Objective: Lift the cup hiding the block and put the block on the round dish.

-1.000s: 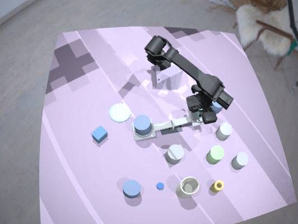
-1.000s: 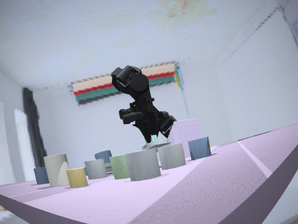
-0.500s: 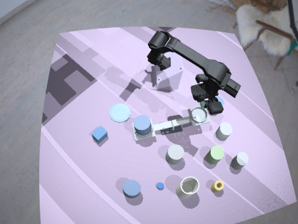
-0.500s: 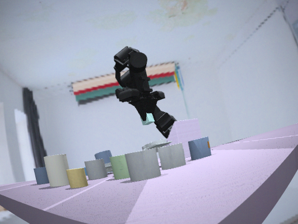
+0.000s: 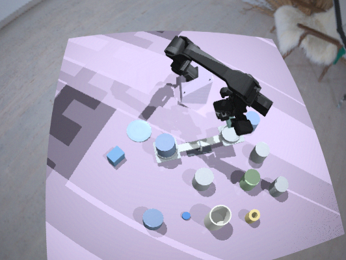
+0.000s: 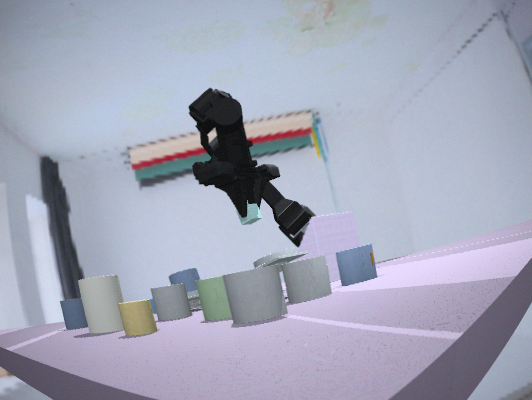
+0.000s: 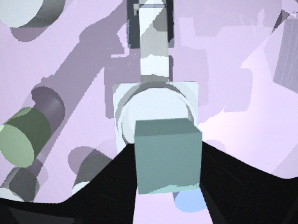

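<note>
My gripper [image 5: 229, 122] [image 6: 252, 209] [image 7: 164, 148] is shut on a teal block [image 6: 250, 215] [image 7: 168, 167], held in the air above the bare right pan [image 5: 229, 134] [image 6: 280, 258] [image 7: 157, 111] of the balance [image 5: 192, 146] [image 7: 154, 68]. A blue cup [image 5: 165, 145] [image 6: 184, 278] stands upright on the left pan. Another blue cup-like object [image 5: 253, 119] [image 6: 356, 266] [image 7: 190, 201] stands on the table just beyond the right pan. The round pale-blue dish [image 5: 139, 130] lies left of the balance, with no cup above it.
A blue cube [image 5: 116, 156] lies near the dish. Grey cylinders [image 5: 203, 179] [image 5: 260, 152] [image 5: 279, 186], a green one [image 5: 250, 179], a cream cup [image 5: 218, 217], a yellow tube [image 5: 252, 215], a blue disc [image 5: 186, 215] and a blue cylinder [image 5: 153, 219] stand in front.
</note>
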